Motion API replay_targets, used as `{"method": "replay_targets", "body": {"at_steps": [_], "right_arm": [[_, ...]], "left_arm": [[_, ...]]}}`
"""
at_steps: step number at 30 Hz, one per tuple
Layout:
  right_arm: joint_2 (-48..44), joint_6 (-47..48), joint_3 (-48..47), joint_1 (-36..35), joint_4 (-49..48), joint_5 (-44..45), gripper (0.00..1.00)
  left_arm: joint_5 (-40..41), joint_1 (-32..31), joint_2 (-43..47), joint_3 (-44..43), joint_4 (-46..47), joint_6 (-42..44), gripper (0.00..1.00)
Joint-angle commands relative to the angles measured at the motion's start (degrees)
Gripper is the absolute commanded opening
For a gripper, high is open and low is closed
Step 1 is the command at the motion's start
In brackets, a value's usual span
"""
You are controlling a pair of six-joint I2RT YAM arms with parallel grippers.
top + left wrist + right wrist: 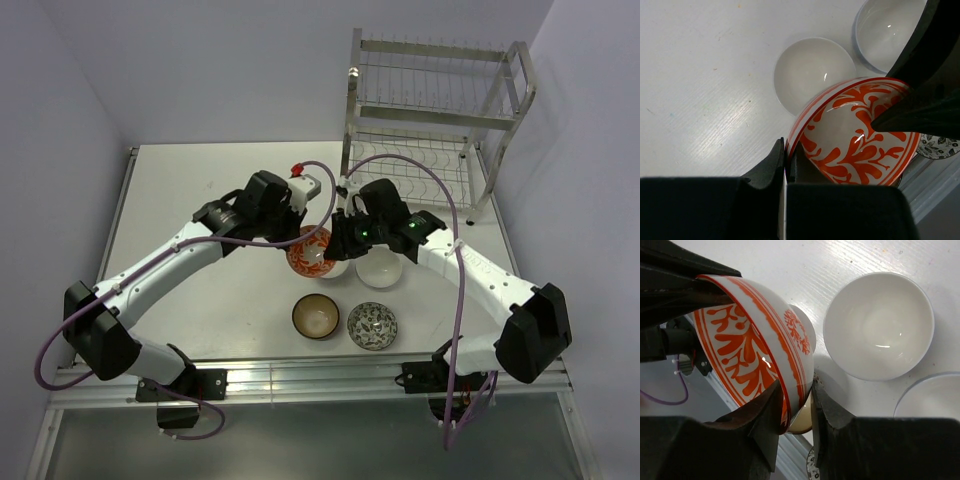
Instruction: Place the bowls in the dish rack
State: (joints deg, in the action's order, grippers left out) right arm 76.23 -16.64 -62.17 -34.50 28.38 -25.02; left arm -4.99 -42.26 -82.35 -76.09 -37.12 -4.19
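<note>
Surface: white table [200, 200] between pale walls [60, 100], with a metal rail [300, 375] along its near edge.
Rack [436, 116]: one, two tiers of silver wire, upper right of the top view, at the table's far edge.
Bowls: five in all. One orange bowl [308, 252], two white bowls [380, 270], one brown bowl [315, 317], one grey bowl [372, 325].
Orange bowl: centre of frame, tilted on edge between both grippers, well apart from the rack.
Left gripper [788, 160]: clamped tight on the orange bowl's rim.
Right gripper [799, 400]: narrow, a finger on either side of the opposite rim; whether it presses, I cannot tell.
Edges: brown and grey bowls sit side by side near the rail. The white bowls are just beside the orange bowl, to its right.
</note>
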Motion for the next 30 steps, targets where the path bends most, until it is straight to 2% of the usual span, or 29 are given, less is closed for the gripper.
{"method": "replay_targets", "body": {"at_steps": [1, 8, 9, 15, 21, 23, 30], "right_arm": [[0.41, -0.23, -0.67, -0.39, -1.31, 1.19, 0.32], [0.68, -0.58, -1.46, -0.39, -1.05, 2.07, 0.32], [0.33, -0.76, -1.55, -0.39, -1.13, 4.34, 0.37], [-2.75, -4.36, -1.72, -0.39, -4.38, 11.03, 0.39], [-4.85, -5.59, -2.87, -0.30, -7.62, 23.16, 0.34], [-7.23, -6.03, -0.50, -0.39, -12.28, 24.05, 0.34], [-6.35, -4.10, -2.78, -0.39, -15.28, 23.97, 0.34]], "left_arm": [[-0.98, -0.89, 2.45, -0.55, 3.46, -1.26, 0.00], [-3.18, -1.16, 2.28, 0.33, 3.81, -2.14, 0.00], [-2.92, -1.16, 2.19, 0.33, 3.73, -3.10, 0.00], [-3.26, -0.98, 1.14, 0.16, 4.25, -10.91, 0.00], [-9.23, 1.04, -1.23, -1.95, 4.25, -17.25, 0.00], [-12.91, 2.18, -2.02, -2.83, 4.43, -18.13, 0.00], [-21.72, 3.50, -3.35, -3.36, 5.22, -19.81, 0.00]]}}
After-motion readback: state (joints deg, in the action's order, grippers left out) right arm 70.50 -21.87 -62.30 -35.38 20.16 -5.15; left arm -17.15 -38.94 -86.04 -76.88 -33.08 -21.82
